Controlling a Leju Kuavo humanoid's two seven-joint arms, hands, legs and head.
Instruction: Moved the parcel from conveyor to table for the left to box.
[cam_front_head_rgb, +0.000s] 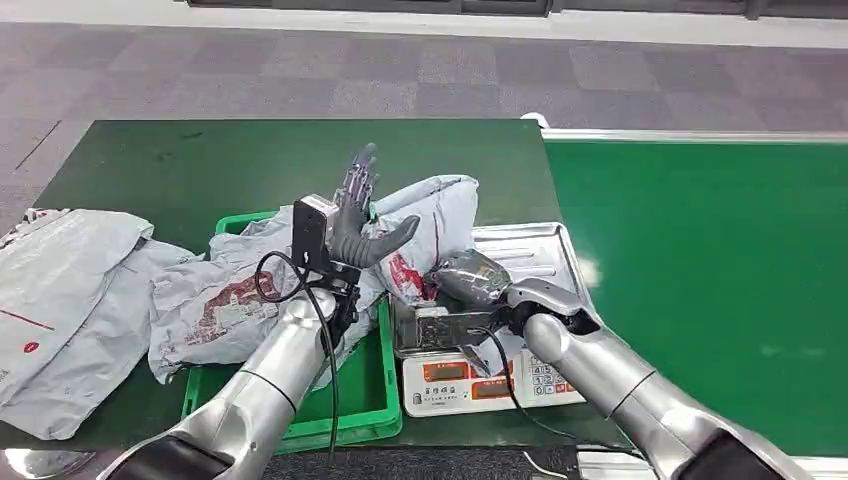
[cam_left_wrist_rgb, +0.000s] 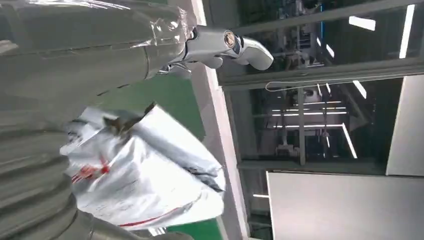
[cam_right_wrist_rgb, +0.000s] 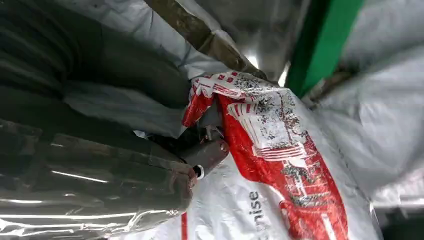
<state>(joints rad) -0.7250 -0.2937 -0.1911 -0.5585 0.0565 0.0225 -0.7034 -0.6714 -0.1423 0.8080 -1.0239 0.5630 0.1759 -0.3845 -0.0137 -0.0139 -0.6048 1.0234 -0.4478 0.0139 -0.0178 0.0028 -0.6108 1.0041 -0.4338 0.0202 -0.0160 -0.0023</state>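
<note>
A grey-white plastic parcel (cam_front_head_rgb: 437, 212) with red print lies crumpled across the green box (cam_front_head_rgb: 355, 402) and the steel tray (cam_front_head_rgb: 535, 248) of a scale. My right hand (cam_front_head_rgb: 468, 278) rests on the tray and its fingers (cam_right_wrist_rgb: 202, 156) pinch a fold of the parcel (cam_right_wrist_rgb: 270, 150) by the red print. Raised over the box's far right corner, my left hand (cam_front_head_rgb: 357, 215) has its fingers spread upward, just beside the parcel and holding nothing. The left wrist view has the parcel (cam_left_wrist_rgb: 150, 175) below the hand's grey cover (cam_left_wrist_rgb: 35, 115).
Another crumpled parcel (cam_front_head_rgb: 215, 300) lies in the box, and a flat one (cam_front_head_rgb: 60, 290) on the dark green table (cam_front_head_rgb: 230, 160) at the left. The scale's display (cam_front_head_rgb: 480, 380) faces me. The green conveyor belt (cam_front_head_rgb: 700, 280) runs along the right.
</note>
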